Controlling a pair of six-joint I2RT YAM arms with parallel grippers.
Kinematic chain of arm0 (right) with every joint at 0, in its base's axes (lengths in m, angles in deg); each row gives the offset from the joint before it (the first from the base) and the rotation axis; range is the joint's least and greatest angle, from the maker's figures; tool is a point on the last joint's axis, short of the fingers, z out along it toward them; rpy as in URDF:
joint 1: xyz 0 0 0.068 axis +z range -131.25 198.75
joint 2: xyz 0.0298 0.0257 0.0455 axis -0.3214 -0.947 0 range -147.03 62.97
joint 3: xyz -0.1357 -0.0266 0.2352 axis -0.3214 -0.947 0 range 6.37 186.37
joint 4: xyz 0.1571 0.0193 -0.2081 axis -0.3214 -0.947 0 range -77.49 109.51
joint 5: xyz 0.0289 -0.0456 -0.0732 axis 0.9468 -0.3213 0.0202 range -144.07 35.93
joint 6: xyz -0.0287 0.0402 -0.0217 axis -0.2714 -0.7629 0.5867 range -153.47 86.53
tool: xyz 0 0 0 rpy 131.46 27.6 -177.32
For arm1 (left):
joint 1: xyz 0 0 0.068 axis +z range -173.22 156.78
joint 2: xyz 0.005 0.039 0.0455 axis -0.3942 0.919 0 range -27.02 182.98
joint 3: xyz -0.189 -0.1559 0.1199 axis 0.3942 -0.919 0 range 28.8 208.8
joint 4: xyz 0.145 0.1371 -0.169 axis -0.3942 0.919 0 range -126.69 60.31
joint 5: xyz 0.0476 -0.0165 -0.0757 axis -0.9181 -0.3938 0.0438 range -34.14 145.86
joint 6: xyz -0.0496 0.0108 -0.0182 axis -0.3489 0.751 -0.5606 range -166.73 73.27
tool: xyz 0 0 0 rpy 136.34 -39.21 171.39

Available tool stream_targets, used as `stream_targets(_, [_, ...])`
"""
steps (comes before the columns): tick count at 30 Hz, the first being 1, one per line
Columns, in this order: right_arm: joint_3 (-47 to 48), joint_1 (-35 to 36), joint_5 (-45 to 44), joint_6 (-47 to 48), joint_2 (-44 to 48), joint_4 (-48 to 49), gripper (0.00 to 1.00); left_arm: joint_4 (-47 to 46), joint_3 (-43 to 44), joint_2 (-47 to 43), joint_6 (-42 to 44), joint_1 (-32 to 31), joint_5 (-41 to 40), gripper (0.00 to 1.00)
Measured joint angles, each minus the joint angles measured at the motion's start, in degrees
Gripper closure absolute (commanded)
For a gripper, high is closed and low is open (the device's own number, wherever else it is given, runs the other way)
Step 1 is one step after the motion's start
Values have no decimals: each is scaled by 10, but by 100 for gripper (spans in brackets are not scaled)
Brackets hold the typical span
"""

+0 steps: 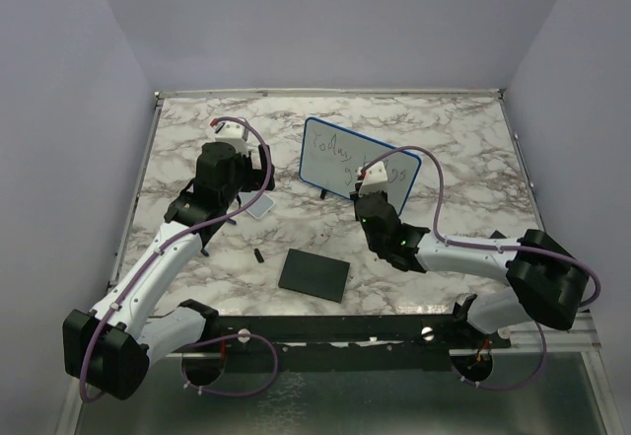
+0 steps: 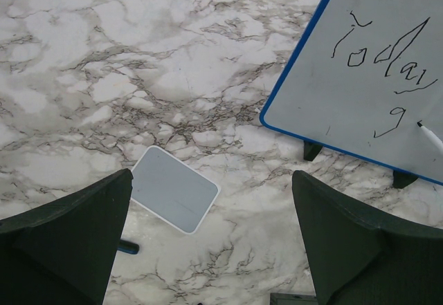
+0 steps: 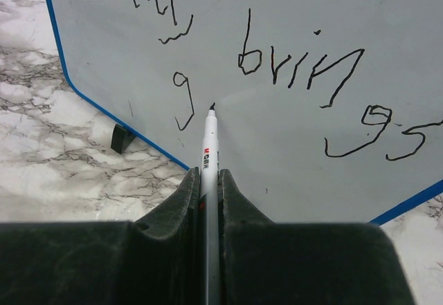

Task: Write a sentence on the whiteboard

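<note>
The whiteboard [image 1: 340, 154] stands tilted on two black feet mid-table; it also shows in the left wrist view [image 2: 360, 77] and the right wrist view [image 3: 291, 14]. The sentence [image 3: 289, 70] reads "Today brings" with a lone "g" [image 3: 181, 101] below it. My right gripper [image 3: 209, 173] is shut on a white marker [image 3: 209, 146], whose tip touches the board just right of that "g". In the top view the right gripper [image 1: 367, 183] is at the board's lower middle. My left gripper [image 2: 211, 180] is open and empty, hovering left of the board [image 1: 237, 181].
A small pale grey tile [image 1: 259, 205] lies under the left gripper, also in the left wrist view [image 2: 173, 198]. A black square pad [image 1: 314, 273] lies near the front. A small dark cap [image 1: 258, 255] lies beside it. Walls enclose the table.
</note>
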Motion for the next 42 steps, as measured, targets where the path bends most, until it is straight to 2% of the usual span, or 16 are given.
stream_targets(19, [9,0,3,-14,-19,-8,100,0,0,0,0,0,0,1])
stream_targets(42, [4,0,-7,-11,3,-31,100,0,0,0,0,0,0,1])
